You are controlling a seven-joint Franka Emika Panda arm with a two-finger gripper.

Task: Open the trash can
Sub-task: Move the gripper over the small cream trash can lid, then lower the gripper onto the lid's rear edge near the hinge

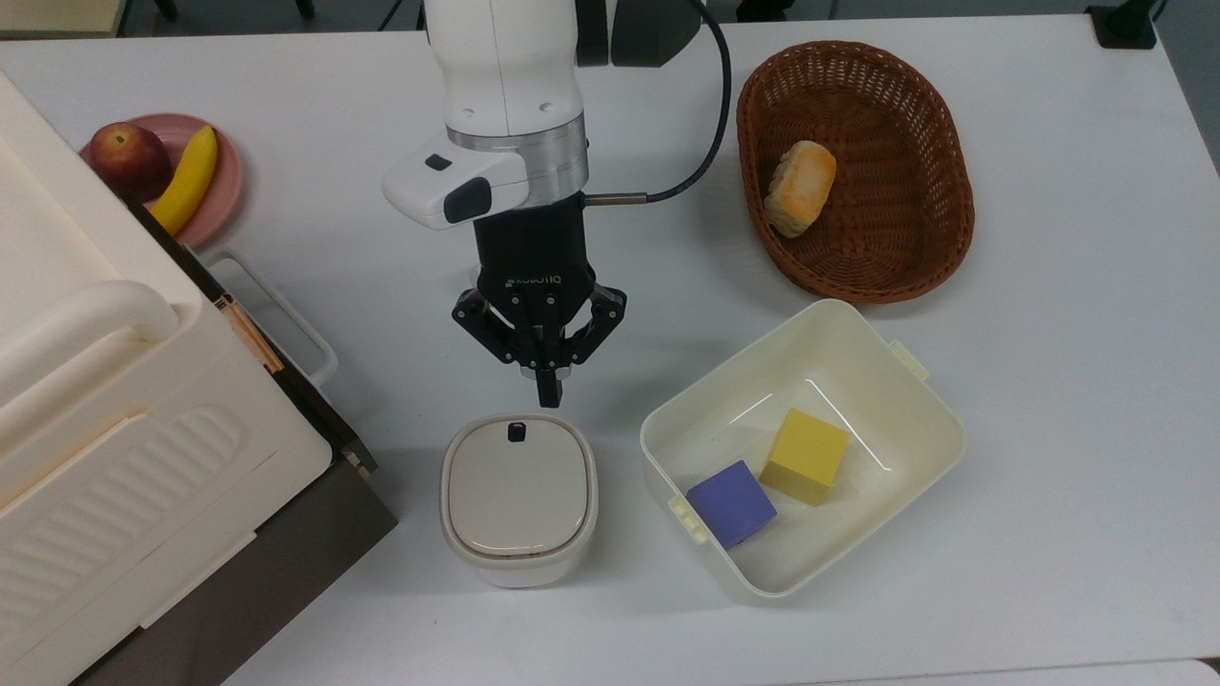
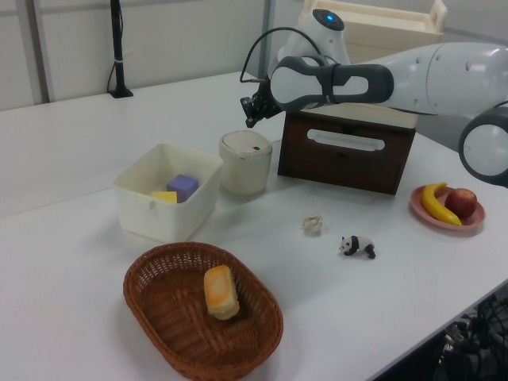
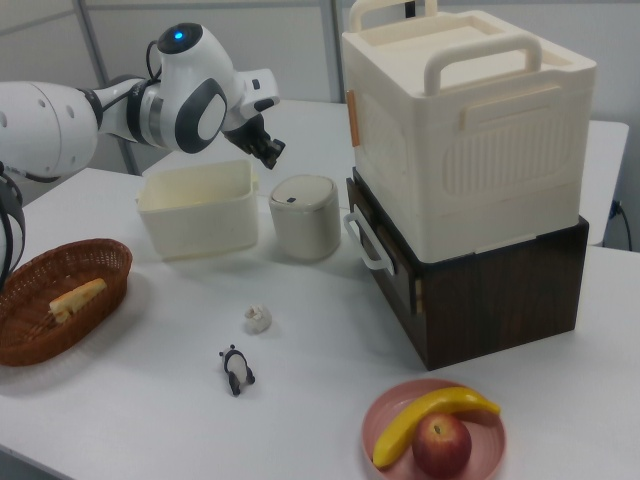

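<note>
Fingers (image 1: 544,386) of our gripper (image 1: 544,398) are pressed together into a single black tip, holding nothing. In the top view that tip points toward 6 o'clock and hangs just at the 12 o'clock edge of the trash can (image 1: 518,498) — close to the small dark button (image 1: 516,432) on its lid (image 1: 516,484), not touching it as far as we can tell. The lid lies flat and closed.

At 3 o'clock from the can we see the cream bin (image 1: 886,376), holding a purple cube (image 1: 731,502) and a yellow cube (image 1: 806,454) side by side. At 9 o'clock stands the cream carrier (image 1: 114,400) stacked on a dark brown drawer box (image 1: 286,543).

Farther off, toward 1 o'clock, the wicker basket (image 1: 915,143) holds a bread roll (image 1: 799,188). Toward 10 o'clock a pink plate (image 1: 225,181) carries an apple (image 1: 129,159) and a banana (image 1: 188,179). In the right view a toy panda (image 3: 236,369) and a small pale lump (image 3: 258,319) lie on the white table (image 1: 1048,381) — well apart from the can.
</note>
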